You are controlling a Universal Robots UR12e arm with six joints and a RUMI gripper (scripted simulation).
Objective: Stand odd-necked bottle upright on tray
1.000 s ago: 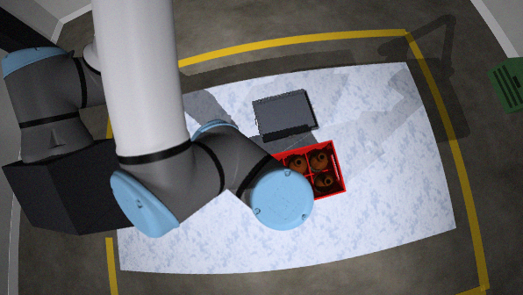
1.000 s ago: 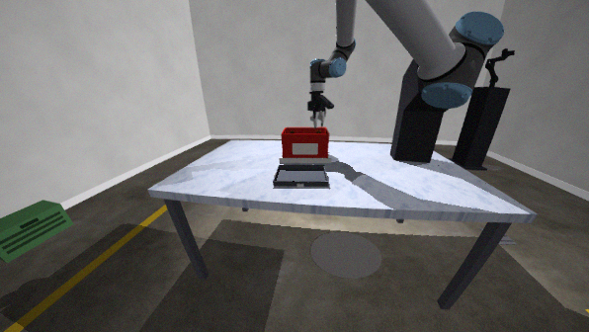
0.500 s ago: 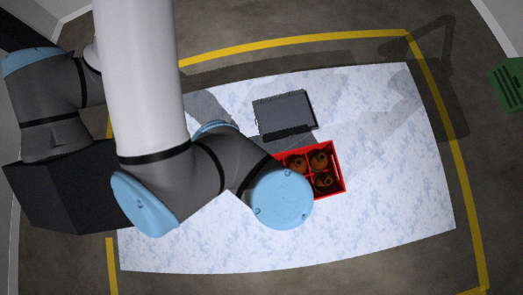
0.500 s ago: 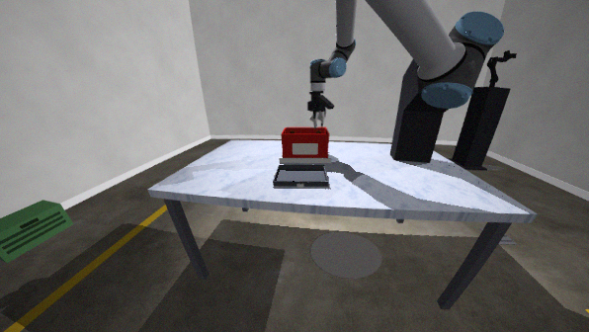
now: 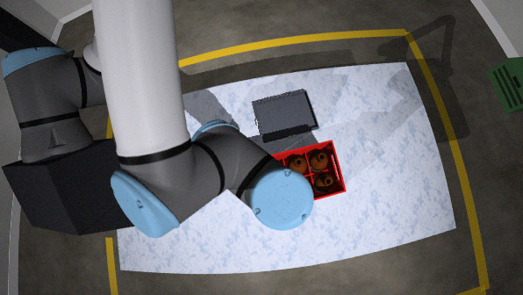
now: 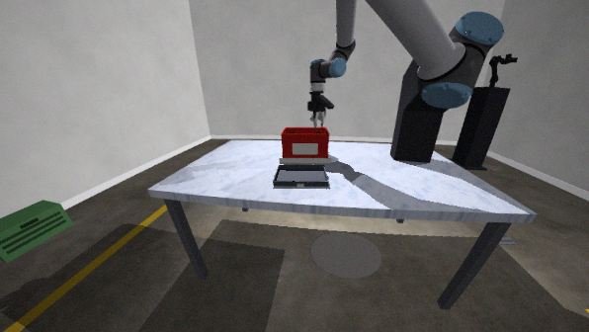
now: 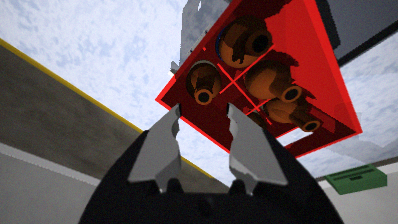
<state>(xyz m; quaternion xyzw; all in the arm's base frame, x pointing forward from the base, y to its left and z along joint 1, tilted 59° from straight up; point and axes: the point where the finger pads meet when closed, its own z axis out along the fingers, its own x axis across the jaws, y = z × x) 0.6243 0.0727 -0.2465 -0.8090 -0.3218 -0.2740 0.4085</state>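
The red crate (image 5: 339, 169) (image 6: 287, 148) (image 7: 300, 30) stands on the table with its dividers and brown bottles inside. In the wrist view, bottles show at the left (image 7: 203, 82), at the top (image 7: 242, 45), in the middle (image 7: 267, 82) and at the right (image 7: 287, 111); a fifth (image 7: 257, 119) is mostly hidden behind a finger. I cannot tell which neck differs. My gripper (image 7: 203, 104) (image 6: 318, 124) is partly open and empty, pointing down just above the crate, its fingertips close to the left bottle's mouth. The dark tray (image 5: 285, 111) (image 6: 301, 175) holds nothing.
The tray lies close beside the crate, on the exterior view's side. The arm's blue wrist joint (image 5: 282, 199) hides part of the crate in the top view. A green box (image 5: 509, 85) (image 6: 35, 229) (image 7: 357, 179) is beyond the table.
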